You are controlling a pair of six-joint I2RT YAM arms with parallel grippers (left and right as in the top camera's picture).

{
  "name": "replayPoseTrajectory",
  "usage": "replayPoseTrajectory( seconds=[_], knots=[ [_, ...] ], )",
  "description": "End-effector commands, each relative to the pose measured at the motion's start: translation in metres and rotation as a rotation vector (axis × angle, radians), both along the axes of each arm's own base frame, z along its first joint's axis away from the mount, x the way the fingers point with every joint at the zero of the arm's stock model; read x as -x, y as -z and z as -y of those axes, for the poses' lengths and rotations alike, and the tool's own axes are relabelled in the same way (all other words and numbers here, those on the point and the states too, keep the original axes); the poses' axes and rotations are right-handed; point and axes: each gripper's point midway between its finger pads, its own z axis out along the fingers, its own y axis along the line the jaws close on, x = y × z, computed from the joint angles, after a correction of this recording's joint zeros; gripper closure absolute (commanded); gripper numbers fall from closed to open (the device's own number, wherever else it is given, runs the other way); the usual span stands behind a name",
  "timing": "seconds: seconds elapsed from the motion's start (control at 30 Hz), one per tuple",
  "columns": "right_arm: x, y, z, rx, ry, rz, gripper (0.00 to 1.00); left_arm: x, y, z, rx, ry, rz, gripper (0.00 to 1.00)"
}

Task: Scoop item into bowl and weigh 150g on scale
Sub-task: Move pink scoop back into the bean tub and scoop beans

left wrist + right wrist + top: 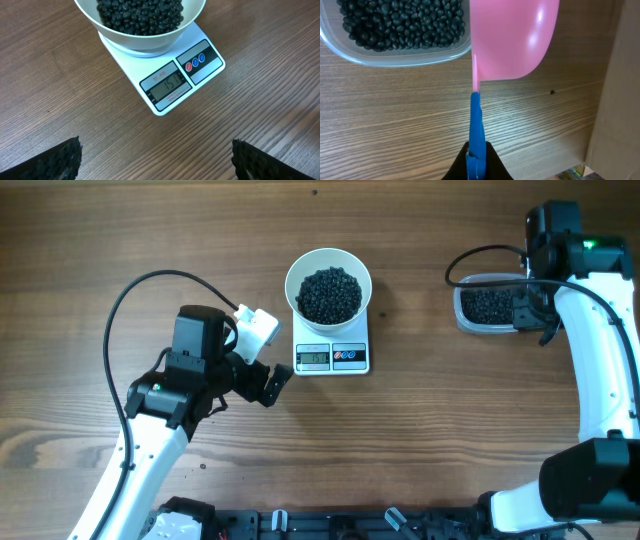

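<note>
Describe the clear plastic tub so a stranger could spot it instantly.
From the white scale mid-table, look right toward the right arm. The tub there holds black beans, like the bowl on the scale, but it is clear and rounded-rectangular, not round and white.

Black beads point(329, 294) fill the white bowl point(297, 272), upright on the white scale point(331, 357), which reads 151.

Left wrist view: the top edge crops the bowl point(145, 35), which hides the far end of the scale point(170, 87); the left pincer point(156, 155) shows only two finger corners. Overhead: display point(313, 358) digits small but readable. Right wrist view: edges crop the tub point(395, 55), scoop point(512, 40) and right pincer point(476, 155).
</note>
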Motion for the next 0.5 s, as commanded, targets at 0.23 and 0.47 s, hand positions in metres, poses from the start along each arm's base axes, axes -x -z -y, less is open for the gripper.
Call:
replayPoseTrajectory(
  seconds=[0.23,0.47],
  knots=[
    [-0.036,-0.027,-0.050,-0.267,-0.132,0.160,0.96,0.003,0.005,0.003,0.008,0.014,-0.017,0.00],
    [-0.063,-0.067,-0.093,-0.341,-0.246,0.232,0.96,0.003,0.005,0.003,0.008,0.014,-0.017,0.00]
  ],
)
